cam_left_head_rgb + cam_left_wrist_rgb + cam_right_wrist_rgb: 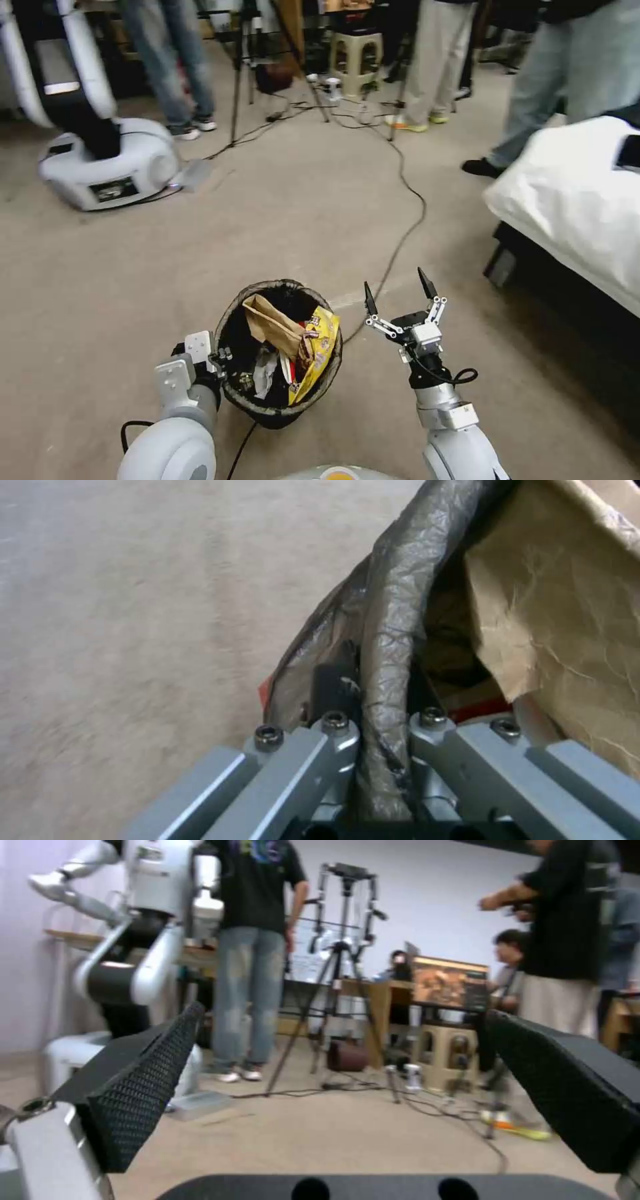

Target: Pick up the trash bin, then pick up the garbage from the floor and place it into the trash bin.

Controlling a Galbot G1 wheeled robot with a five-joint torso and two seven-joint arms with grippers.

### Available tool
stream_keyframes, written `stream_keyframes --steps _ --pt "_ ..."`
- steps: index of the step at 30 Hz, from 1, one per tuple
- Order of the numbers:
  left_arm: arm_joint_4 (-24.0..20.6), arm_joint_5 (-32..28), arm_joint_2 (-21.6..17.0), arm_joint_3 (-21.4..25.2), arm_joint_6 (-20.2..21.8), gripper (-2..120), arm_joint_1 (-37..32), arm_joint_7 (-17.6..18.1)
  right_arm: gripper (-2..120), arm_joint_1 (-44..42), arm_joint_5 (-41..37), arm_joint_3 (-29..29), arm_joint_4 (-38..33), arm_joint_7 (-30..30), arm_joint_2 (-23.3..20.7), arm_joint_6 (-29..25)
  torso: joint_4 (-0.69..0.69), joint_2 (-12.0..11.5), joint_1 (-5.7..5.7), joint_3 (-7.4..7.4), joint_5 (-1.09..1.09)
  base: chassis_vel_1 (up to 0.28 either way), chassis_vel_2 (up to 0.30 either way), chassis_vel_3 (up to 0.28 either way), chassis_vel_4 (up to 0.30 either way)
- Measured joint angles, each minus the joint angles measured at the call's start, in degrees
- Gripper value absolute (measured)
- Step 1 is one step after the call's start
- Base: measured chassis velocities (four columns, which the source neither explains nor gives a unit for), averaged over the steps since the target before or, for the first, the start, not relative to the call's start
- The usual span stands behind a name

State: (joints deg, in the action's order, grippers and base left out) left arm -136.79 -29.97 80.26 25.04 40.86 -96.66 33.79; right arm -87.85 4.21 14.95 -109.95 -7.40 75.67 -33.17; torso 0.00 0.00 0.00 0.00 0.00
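Observation:
The trash bin (283, 285), its rim wrapped in a dark bag, hangs low in front of me above the carpet. My left gripper (222, 355) is shut on its left rim; the left wrist view shows the bag-covered rim (390, 630) pinched between the fingers (333, 680). Garbage lies inside the bin: a crumpled brown paper bag (273, 325) (567, 605), a yellow snack wrapper (321, 347) and a pale crumpled piece (264, 372). My right gripper (399, 293) (347, 1090) stands open and empty just right of the bin, fingertips pointing forward.
A black cable (403, 227) runs across the carpet ahead. Another robot's white base (110, 167) stands at the far left, and a bed with white bedding (580, 200) at the right. Tripod legs (237, 100), a stool (357, 57) and people's legs line the back.

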Motion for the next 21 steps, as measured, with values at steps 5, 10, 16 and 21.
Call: stream_keyframes --steps 5,10,16,21 --pt "0.1 0.0 0.1 0.0 0.0 0 0.2 0.0 100 0.0 0.0 0.0 0.0 0.0 0.0 0.0 0.00 0.0 0.00 0.00 0.00 0.121 0.119 0.120 0.130" --pt "0.2 0.0 0.1 0.0 0.0 0 0.2 0.0 100 0.0 0.0 0.0 0.1 0.0 0.0 0.0 0.00 0.0 0.00 0.00 0.00 0.138 0.126 0.121 0.133" --pt "0.2 0.0 0.2 0.0 -0.1 0 0.2 0.0 100 -0.1 0.0 0.0 0.2 0.1 0.2 -0.1 0.00 0.0 0.00 0.00 0.00 0.123 0.122 0.139 0.116" --pt "1.0 0.6 0.2 -0.1 -1.3 0 0.3 0.0 100 -0.3 0.1 0.0 0.2 0.3 0.2 -0.4 0.01 0.0 0.00 0.00 0.00 0.123 0.115 0.123 0.130"
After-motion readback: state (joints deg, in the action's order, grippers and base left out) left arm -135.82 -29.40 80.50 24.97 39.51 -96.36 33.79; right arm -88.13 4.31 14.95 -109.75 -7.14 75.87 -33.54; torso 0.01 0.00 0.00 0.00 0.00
